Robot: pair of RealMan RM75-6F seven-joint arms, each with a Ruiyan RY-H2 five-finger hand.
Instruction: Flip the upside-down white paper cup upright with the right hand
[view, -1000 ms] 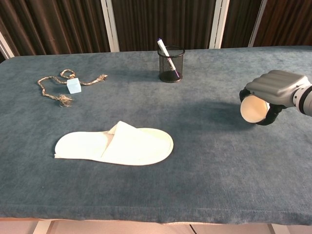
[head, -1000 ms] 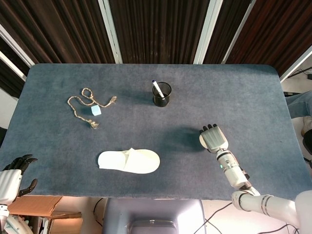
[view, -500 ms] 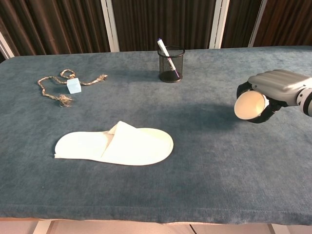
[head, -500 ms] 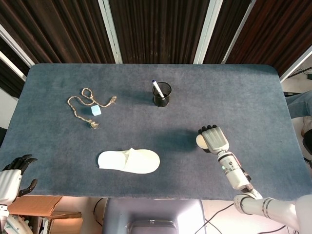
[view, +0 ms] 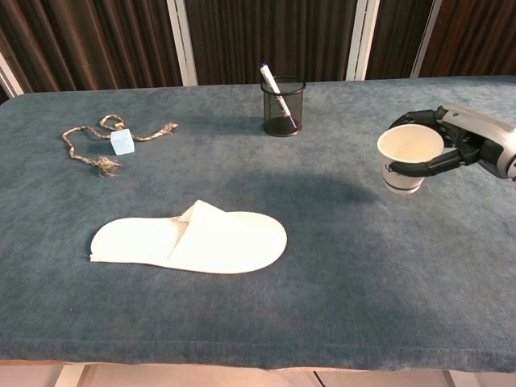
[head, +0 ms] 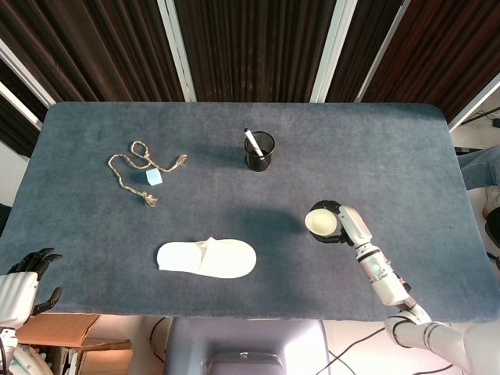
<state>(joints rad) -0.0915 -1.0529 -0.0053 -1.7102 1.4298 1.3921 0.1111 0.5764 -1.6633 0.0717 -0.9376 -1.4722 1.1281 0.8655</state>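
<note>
The white paper cup (view: 407,157) is nearly upright, mouth up, at the right of the blue table; its open rim (head: 321,223) shows from above. My right hand (view: 459,145) wraps its dark fingers around the cup from the right side and holds it. The cup's base looks to be at or just above the cloth. In the head view the same hand (head: 346,225) sits right of the cup. My left hand (head: 23,283) hangs off the table's front left corner, holding nothing, fingers curled but apart.
A white slipper (view: 190,239) lies front centre. A black mesh pen holder (view: 283,106) with a marker stands behind centre. A tangled rope with a small blue cube (view: 122,142) lies at the back left.
My right hand has rolled its wrist, turning the cup from mouth-sideways to mouth-up, and has shifted slightly left and up away from the table.
</note>
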